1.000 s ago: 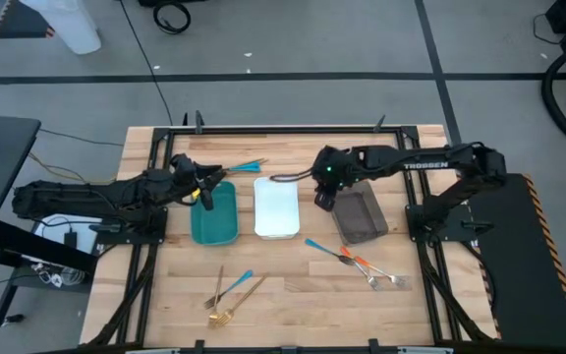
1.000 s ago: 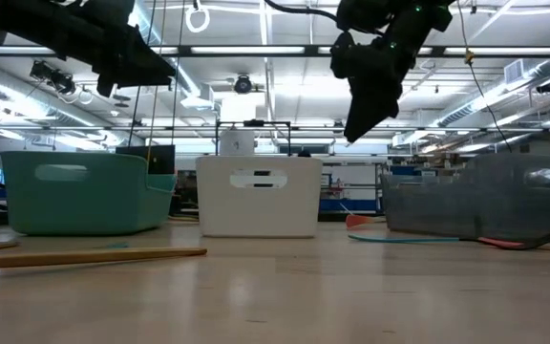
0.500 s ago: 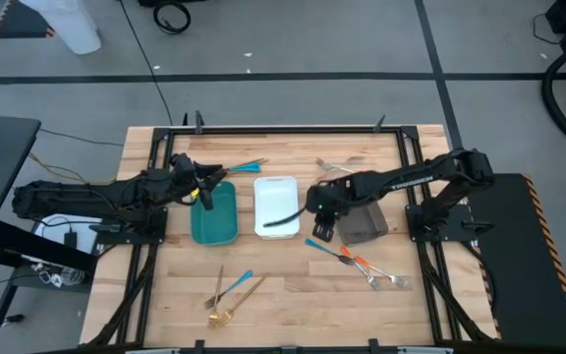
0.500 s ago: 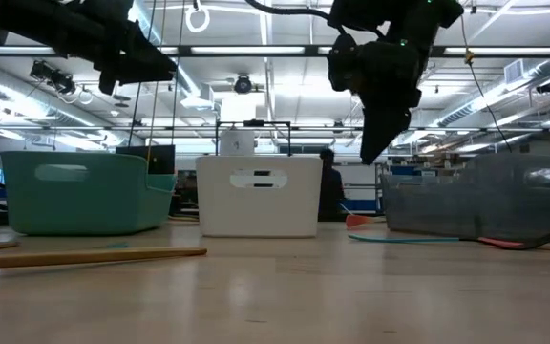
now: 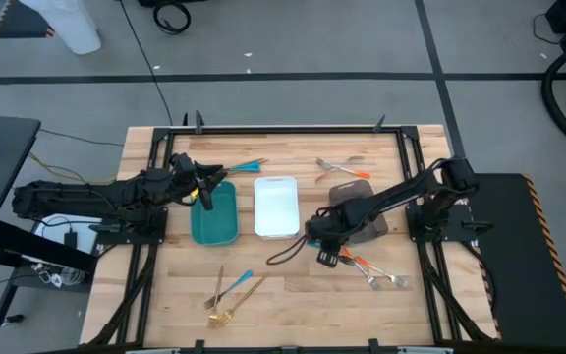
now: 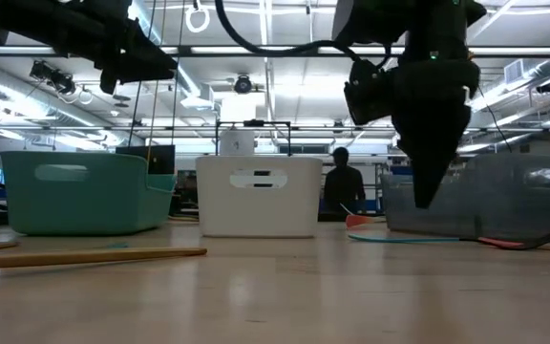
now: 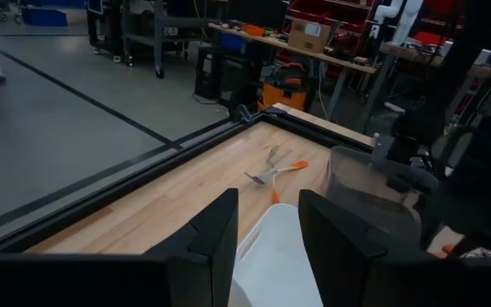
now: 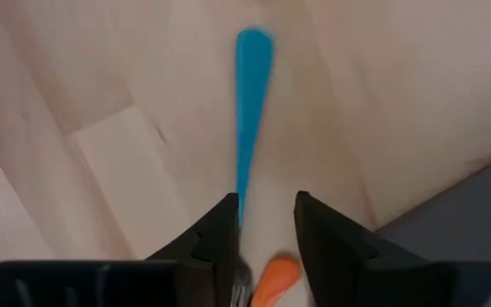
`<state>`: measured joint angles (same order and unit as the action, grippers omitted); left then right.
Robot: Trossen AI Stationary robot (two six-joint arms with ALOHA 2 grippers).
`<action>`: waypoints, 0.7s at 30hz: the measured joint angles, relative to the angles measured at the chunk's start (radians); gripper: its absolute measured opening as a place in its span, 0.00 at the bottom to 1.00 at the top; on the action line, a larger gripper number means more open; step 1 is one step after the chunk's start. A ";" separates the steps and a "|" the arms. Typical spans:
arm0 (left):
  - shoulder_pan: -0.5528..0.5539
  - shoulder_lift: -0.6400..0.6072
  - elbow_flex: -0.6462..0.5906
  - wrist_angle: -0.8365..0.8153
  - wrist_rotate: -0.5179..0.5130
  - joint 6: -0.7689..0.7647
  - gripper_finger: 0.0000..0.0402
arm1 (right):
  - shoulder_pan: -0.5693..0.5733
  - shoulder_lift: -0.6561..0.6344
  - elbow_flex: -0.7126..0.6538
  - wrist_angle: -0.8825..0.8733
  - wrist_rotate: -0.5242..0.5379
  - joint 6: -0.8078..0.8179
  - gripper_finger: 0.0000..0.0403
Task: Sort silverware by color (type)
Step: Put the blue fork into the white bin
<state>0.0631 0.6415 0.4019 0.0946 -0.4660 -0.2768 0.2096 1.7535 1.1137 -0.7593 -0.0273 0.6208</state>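
Observation:
My right gripper (image 5: pixel 326 248) points down, open, a little above the table (image 5: pixel 293 285). It hangs over a blue-handled fork (image 8: pixel 252 111) whose handle runs toward the gap between the fingers. The end of an orange handle (image 8: pixel 275 277) lies beside it. More orange-handled pieces (image 5: pixel 369 267) lie flat just right of it. My left gripper (image 5: pixel 202 187) waits open over the far left corner of the teal tray (image 5: pixel 214 216), nothing between its fingers (image 7: pixel 267 239). Blue and gold pieces (image 5: pixel 232 290) lie near the front left. Others (image 5: pixel 245 165) lie at the far side.
The white tray (image 5: pixel 276 206) stands in the middle and the grey-brown tray (image 5: pixel 367 224) to its right, partly under my right arm. Orange-handled pieces (image 5: pixel 342 169) lie behind the grey-brown tray. A black cable (image 5: pixel 288 251) droops from the right arm. A person (image 6: pixel 342 186) stands far behind the table.
My right gripper has swung from above the far end of the grey-brown tray toward the table's near edge and has come down. It now hangs over the blue and orange handles in front of that tray. My left arm has kept still.

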 joint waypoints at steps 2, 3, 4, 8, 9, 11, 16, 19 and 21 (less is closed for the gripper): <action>0.000 0.000 0.000 0.003 0.000 0.012 0.33 | 0.017 0.022 0.000 0.000 0.000 0.005 0.29; 0.000 0.000 0.000 0.006 0.000 0.022 0.33 | 0.024 0.034 0.000 0.000 0.000 0.005 0.29; 0.000 0.000 0.000 0.011 0.000 0.026 0.33 | 0.029 0.045 0.000 0.000 0.000 0.005 0.29; 0.000 0.000 0.000 0.012 0.000 0.028 0.33 | 0.044 0.074 0.000 -0.002 -0.009 0.011 0.28; 0.000 0.000 0.000 0.013 0.000 0.028 0.33 | 0.045 0.077 0.000 0.000 -0.017 0.013 0.28; 0.000 0.000 0.000 0.013 0.000 0.034 0.33 | 0.050 0.081 -0.001 -0.007 -0.022 0.020 0.27; 0.000 0.000 -0.001 0.014 0.000 0.037 0.33 | 0.059 0.094 -0.001 -0.014 -0.021 0.031 0.23; 0.000 0.000 -0.001 0.015 0.000 0.037 0.33 | 0.067 0.094 -0.001 -0.009 -0.021 0.030 0.21; 0.000 0.000 -0.001 0.015 0.000 0.037 0.33 | 0.071 0.094 -0.001 -0.010 -0.021 0.029 0.20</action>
<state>0.0632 0.6413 0.4011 0.1101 -0.4660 -0.2394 0.2804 1.8477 1.1130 -0.7690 -0.0481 0.6494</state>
